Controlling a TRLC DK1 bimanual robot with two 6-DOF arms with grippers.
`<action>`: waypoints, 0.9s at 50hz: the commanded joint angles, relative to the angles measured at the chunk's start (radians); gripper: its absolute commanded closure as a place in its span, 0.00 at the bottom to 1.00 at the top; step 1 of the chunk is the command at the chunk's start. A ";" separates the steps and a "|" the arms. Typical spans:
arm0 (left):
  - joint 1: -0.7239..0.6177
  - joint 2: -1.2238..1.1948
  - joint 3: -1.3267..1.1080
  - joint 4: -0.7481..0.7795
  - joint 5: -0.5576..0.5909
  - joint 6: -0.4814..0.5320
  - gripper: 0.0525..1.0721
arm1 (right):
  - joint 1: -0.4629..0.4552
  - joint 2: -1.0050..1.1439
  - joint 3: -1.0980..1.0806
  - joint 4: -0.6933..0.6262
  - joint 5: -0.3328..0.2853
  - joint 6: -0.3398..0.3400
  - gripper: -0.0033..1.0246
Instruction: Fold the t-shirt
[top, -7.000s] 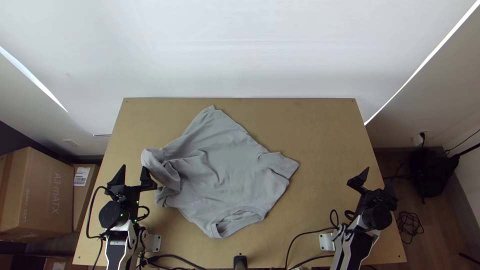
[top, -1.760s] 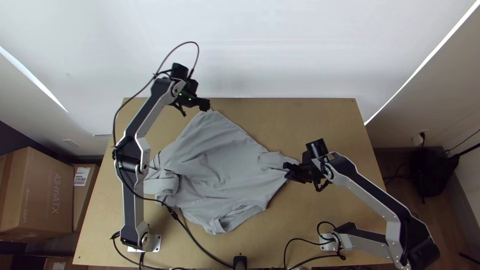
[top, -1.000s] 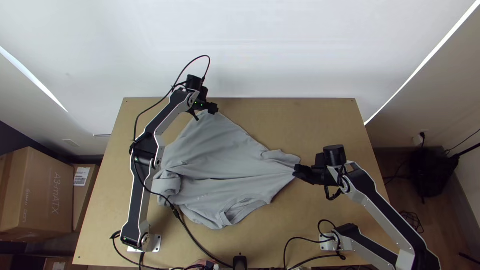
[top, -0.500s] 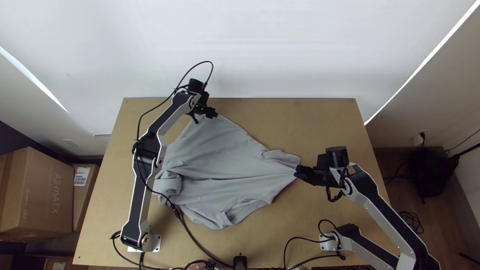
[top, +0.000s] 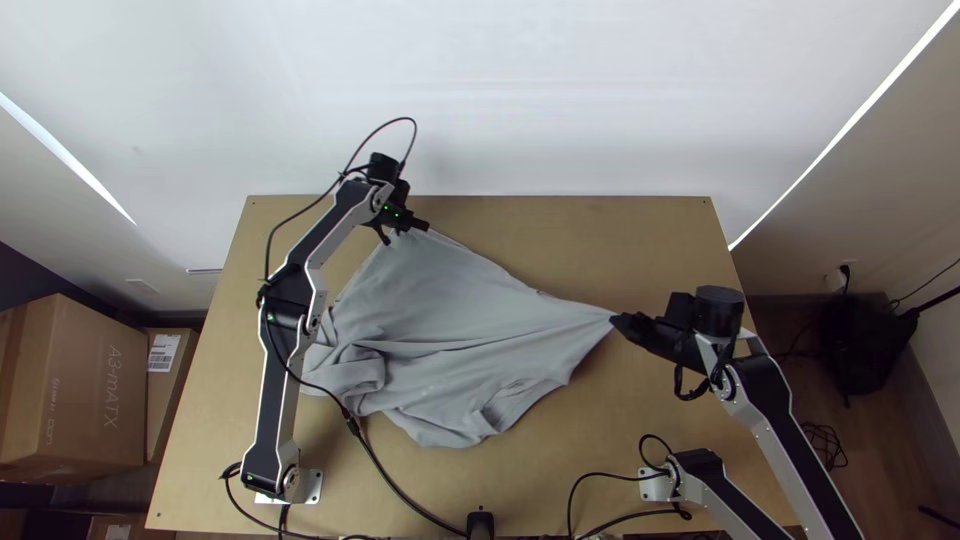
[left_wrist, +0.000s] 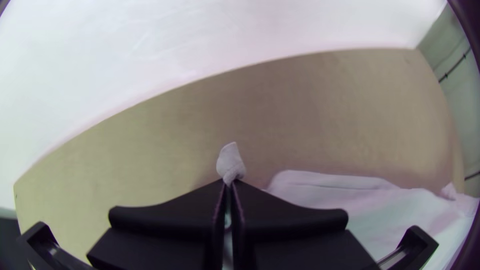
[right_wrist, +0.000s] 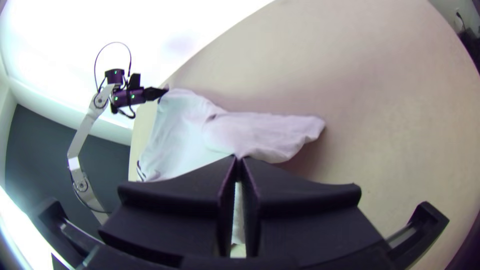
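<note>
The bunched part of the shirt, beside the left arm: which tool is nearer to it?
Left. The left tool is beyond the bunched part, toward the table's far edge; the right tool is farther off, across the shirt.

We record the t-shirt (top: 450, 300) as plain grey, the counter (top: 640, 250) as tan. We find the left tool (top: 424, 226) and right tool (top: 618, 321) black; the left arm (top: 281, 400) and right arm (top: 800, 450) silver-grey and black, the former with green lights (top: 386, 208). Left of the counter we log brown boxes (top: 75, 385); beyond the counter, a white backdrop (top: 480, 110); right of it, a dark brown floor (top: 870, 430).
</note>
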 joint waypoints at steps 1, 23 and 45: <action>0.037 -0.187 -0.012 -0.016 0.000 -0.127 0.98 | -0.065 -0.020 0.034 0.024 0.013 -0.033 0.97; 0.141 -0.649 -0.083 -0.009 -0.007 -0.308 0.98 | -0.188 0.170 0.330 0.146 0.012 -0.221 0.97; 0.145 -1.045 -0.282 0.326 -0.206 -0.250 0.98 | -0.347 0.533 1.002 0.275 0.093 -0.307 0.97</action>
